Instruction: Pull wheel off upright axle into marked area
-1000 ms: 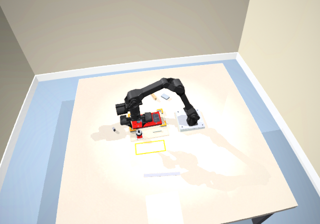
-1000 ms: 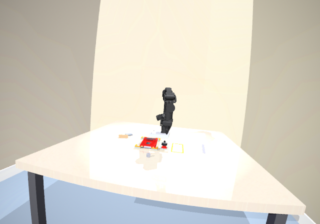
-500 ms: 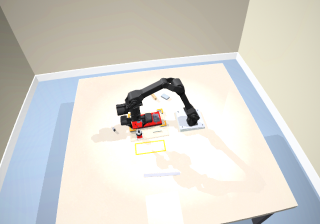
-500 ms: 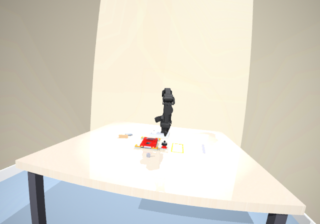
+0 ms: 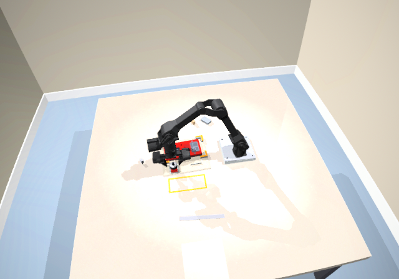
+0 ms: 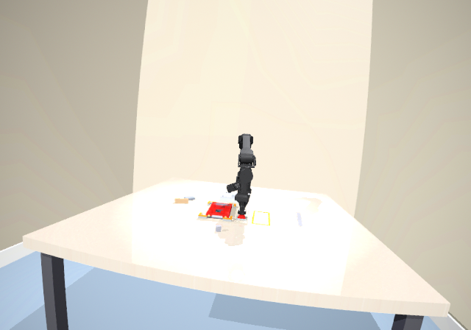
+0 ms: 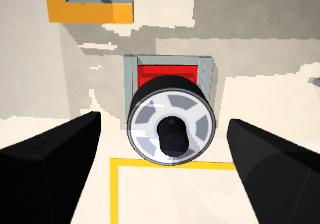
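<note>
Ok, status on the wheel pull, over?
End effector open, straddling the wheel, no contact. Wheel on its axle. Marked area holds nothing. Nothing in the way.

1. The gripper (image 7: 165, 149) stood open above the wheel (image 7: 171, 127), with free gaps between each finger and the wheel's rim.
2. Behind the wheel, the red board (image 5: 189, 147) with its orange corner bracket (image 7: 90, 6) blocked that side.
3. The yellow marked area (image 5: 186, 183) lay unobstructed just beside the wheel.

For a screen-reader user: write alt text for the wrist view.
Seen from above, a black-tyred wheel with a grey spoked hub sits on a dark upright axle over a red and grey mount, centred between the open gripper and its two black fingers, which do not touch it. A yellow marked outline lies just below the wheel.
</note>
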You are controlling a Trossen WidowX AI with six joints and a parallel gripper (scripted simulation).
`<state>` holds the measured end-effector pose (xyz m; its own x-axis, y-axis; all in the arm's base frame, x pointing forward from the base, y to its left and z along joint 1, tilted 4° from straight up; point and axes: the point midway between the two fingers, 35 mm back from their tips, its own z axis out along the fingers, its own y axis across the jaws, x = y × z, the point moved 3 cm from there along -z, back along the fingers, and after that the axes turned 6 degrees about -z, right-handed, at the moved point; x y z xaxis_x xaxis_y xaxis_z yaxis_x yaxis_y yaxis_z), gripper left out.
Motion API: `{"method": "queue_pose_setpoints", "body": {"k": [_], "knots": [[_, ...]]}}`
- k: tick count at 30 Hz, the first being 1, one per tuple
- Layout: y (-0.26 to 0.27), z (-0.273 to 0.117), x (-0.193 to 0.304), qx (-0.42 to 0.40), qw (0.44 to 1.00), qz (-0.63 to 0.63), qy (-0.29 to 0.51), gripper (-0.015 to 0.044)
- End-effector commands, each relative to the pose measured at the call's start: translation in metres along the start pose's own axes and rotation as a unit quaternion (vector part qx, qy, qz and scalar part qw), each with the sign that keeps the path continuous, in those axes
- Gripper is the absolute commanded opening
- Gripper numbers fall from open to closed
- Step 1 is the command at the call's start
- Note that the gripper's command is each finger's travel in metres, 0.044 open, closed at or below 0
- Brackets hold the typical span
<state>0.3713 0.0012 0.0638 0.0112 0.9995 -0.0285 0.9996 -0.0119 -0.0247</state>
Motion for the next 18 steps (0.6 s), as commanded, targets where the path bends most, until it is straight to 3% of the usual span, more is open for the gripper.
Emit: {"method": "queue_pose_setpoints", "body": {"k": [1, 6, 9, 18], "knots": [[-0.0018, 0.0051, -0.0005, 0.005, 1.000, -0.002, -0.002, 0.0300], [-0.0018, 0.0051, -0.0005, 0.005, 1.000, -0.002, -0.002, 0.0300], [-0.0003, 0.0016, -0.0001, 0.000, 1.000, 0.000, 0.000, 0.0221], [-0.0003, 0.0016, -0.0001, 0.000, 1.000, 0.000, 0.000, 0.0161]]}}
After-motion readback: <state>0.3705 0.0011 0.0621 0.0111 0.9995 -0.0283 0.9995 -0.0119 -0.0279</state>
